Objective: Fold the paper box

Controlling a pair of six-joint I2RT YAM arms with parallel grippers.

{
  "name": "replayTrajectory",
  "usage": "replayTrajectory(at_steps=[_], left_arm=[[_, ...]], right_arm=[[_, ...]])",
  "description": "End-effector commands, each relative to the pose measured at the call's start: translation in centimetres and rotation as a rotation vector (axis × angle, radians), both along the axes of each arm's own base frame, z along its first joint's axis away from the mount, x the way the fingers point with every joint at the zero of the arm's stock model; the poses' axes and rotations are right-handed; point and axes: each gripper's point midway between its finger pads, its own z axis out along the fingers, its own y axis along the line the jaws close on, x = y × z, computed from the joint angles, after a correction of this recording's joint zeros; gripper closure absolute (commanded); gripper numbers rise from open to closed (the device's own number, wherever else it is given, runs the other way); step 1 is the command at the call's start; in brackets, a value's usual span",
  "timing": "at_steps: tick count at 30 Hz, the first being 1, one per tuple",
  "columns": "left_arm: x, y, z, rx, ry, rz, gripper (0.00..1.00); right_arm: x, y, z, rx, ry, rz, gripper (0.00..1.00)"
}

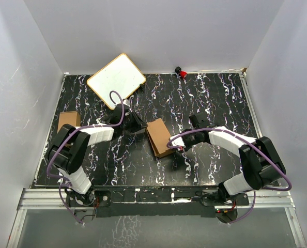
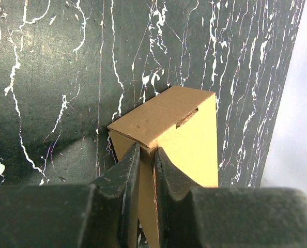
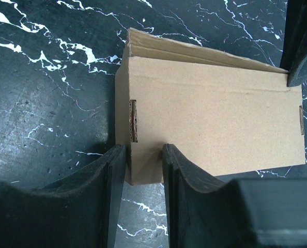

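Left gripper (image 2: 147, 153) had its jaws drawn almost together on a thin cardboard edge at the far end of the paper box (image 2: 180, 121), so it was pinching the box there. Opposite it, the right gripper (image 3: 143, 155) stood with its jaws partly apart and a corner of the box between them; whether its fingers (image 3: 99, 191) actually pressed on the cardboard could not be told. Seen from above, the box sat as a small oblong carton near the middle of the table (image 1: 220, 98), between the two grippers. It was well apart from the other carton (image 1: 69, 120) at the left edge and the white board (image 1: 116, 80) at the back. The body looked already formed, with a strip of flap showing along its far long side in the right wrist view, so the step in hand was probably closing and tucking what remained. To do that well, the right arm would need to steady the body against the table while the left swung its pinched edge about the crease, without dragging the whole carton. A light pinch seemed wise, since thin board creases off-line easily, and any tab would have to meet its slot (image 3: 133, 120) squarely.
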Motion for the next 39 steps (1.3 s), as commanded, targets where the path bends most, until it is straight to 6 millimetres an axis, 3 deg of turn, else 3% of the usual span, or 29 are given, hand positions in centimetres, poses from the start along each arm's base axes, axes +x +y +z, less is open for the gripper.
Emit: replayTrajectory(at_steps=[1,4,8,11,15,23,31,39], left_arm=[[-1.8,1.5,-2.4,0.104,0.067,-0.028,0.93],[-1.8,1.8,-1.4,0.11,0.047,-0.022,0.79],[-2.1,2.5,0.1,0.117,0.014,-0.004,0.49],[-3.0,2.7,1.3,0.08,-0.01,0.007,0.37],[-5.1,1.9,2.6,-0.033,-0.019,-0.013,0.32],[-10.2,-2.1,4.8,-0.204,-0.064,-0.042,0.29],[-12.7,-3.9,3.7,-0.211,-0.021,-0.043,0.3],[-14.0,-5.2,1.1,-0.164,0.049,-0.061,0.38]], right_arm=[[-1.5,-0.7,-2.2,-0.073,0.077,0.006,0.63],[-1.4,-0.7,-2.2,-0.076,0.079,0.002,0.63],[-1.5,-0.7,-2.2,-0.076,0.079,0.004,0.63],[-1.5,-0.7,-2.2,-0.076,0.08,0.003,0.63],[-1.5,-0.7,-2.2,-0.076,0.079,0.005,0.63],[-1.5,-0.6,-2.3,-0.077,0.081,0.007,0.63],[-1.5,-0.6,-2.4,-0.08,0.081,0.009,0.63],[-1.6,-0.6,-2.4,-0.083,0.084,0.01,0.63]])
